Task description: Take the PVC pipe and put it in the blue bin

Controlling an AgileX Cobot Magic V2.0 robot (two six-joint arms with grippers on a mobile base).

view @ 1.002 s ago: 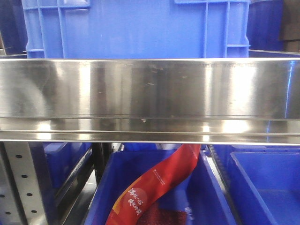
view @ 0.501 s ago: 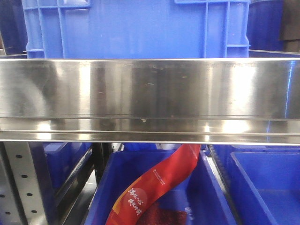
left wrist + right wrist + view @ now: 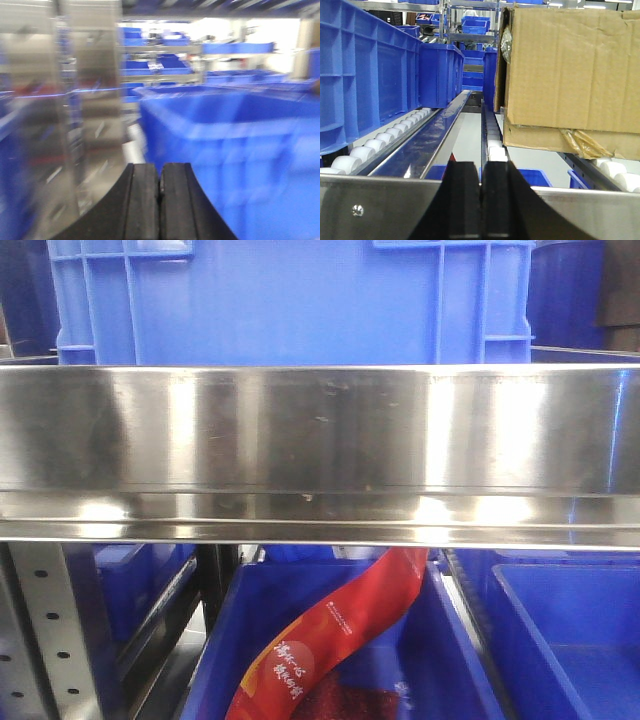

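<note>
The PVC pipe shows in none of the views, so the step in hand is judged to be finding it; a good approach is to bring a wrist camera down over the bins and confirm the white piece before reaching. A blue bin (image 3: 220, 145) fills the right half of the left wrist view (blurred). The left gripper (image 3: 159, 200) is clenched, pads together, holding nothing, level beside a steel post (image 3: 85, 115). The right gripper (image 3: 480, 200) is likewise closed and empty, pointing level along a roller track (image 3: 395, 132) past a cardboard box (image 3: 570, 75).
</note>
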